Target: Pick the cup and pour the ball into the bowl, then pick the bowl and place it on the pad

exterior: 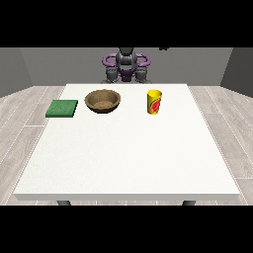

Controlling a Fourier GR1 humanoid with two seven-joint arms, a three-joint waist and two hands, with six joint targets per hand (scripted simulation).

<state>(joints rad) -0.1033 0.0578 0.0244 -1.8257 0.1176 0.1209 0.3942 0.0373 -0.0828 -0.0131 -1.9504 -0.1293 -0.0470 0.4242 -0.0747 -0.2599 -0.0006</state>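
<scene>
A yellow cup (pixel 154 102) with a red mark stands upright on the white table (pixel 128 158), at the far right of centre. What is inside the cup is hidden; no ball shows. To its left sits a brown bowl (pixel 103 101), upright and with nothing visible in it. A flat green pad (pixel 62 108) lies further left, near the table's left edge. The robot keeps both arms up out of view, but for a dark tip at the view's top edge. The hand at the view's left (pixel 110 75) and the hand at the view's right (pixel 143 75) are both well clear of the cup and bowl.
The table's near half carries nothing. Wooden floor surrounds the table, with grey walls behind the robot.
</scene>
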